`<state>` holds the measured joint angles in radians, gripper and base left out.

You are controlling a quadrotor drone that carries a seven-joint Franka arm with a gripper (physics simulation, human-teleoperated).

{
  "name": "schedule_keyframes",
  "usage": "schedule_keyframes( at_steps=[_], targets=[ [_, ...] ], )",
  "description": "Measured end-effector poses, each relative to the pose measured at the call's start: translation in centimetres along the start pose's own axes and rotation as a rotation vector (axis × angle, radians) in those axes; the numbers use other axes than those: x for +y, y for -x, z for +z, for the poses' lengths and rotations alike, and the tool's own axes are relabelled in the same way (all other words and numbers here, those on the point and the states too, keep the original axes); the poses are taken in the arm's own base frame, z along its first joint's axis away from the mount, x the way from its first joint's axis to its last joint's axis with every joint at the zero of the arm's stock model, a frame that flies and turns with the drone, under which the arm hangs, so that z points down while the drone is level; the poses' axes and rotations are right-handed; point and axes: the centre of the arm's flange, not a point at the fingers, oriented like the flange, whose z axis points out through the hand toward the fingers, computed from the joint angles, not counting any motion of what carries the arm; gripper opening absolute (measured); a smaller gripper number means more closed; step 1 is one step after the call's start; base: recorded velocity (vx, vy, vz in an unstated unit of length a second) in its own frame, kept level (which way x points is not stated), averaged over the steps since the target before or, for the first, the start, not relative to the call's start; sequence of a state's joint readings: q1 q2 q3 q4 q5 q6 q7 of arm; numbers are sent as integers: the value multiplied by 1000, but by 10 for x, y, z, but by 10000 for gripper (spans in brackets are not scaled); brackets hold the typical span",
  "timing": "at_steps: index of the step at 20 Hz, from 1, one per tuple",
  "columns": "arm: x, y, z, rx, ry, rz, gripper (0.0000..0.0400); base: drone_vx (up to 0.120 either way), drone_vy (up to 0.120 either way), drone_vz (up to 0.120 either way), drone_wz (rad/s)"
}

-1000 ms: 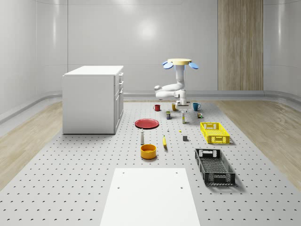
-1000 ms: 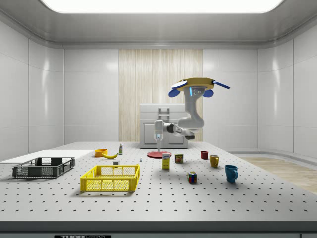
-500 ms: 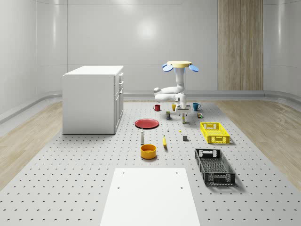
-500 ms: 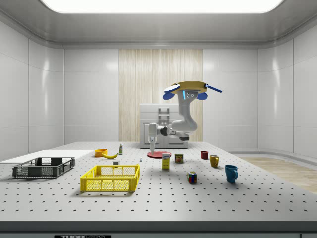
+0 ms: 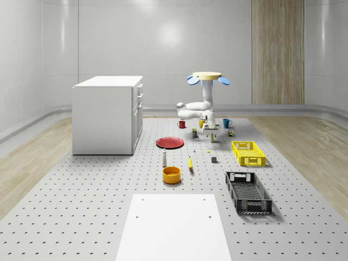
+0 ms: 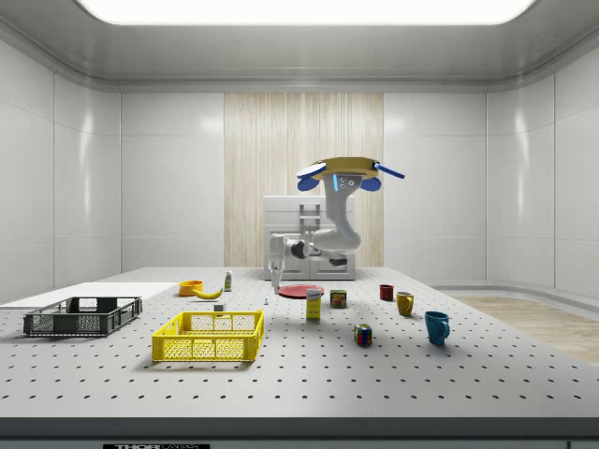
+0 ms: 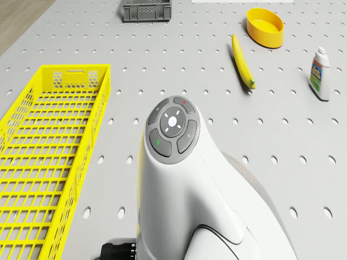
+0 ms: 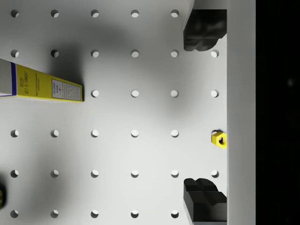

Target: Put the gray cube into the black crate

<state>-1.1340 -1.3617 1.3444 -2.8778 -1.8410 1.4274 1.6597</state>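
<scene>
Hovering at the desk's far end, the drone's spread tool (image 8: 205,115) must next reach the small gray cube (image 5: 214,159) nearer us.

Pale panelled walls (image 5: 163,43), one wood-slat panel (image 5: 277,51). Wood floor (image 5: 27,163) around grey perforated platform (image 5: 81,206). White drawer cabinet (image 5: 107,114). Bright ceiling light panel (image 6: 299,9).

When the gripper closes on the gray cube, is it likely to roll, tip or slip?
The gray cube sits flat and low on the table, so it probably won't roll or tip. Its faces look flat and plain, likely giving parallel fingers steady contact. Being small, it could skid if nudged off-centre.
</scene>
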Motion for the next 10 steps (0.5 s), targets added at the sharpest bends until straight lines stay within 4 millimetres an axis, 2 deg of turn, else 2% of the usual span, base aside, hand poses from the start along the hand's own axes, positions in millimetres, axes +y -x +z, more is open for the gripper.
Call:
schedule_keyframes(
  at_steps=[2, 3, 10],
  targets=[
    [0, 0, 0, 0, 0, 0, 400, 120, 0, -120, 0],
    [0, 0, 0, 0, 0, 0, 400, 120, 0, -40, 0],
    [0, 0, 0, 0, 0, 0, 400, 120, 0, -6, 0]
  ],
)
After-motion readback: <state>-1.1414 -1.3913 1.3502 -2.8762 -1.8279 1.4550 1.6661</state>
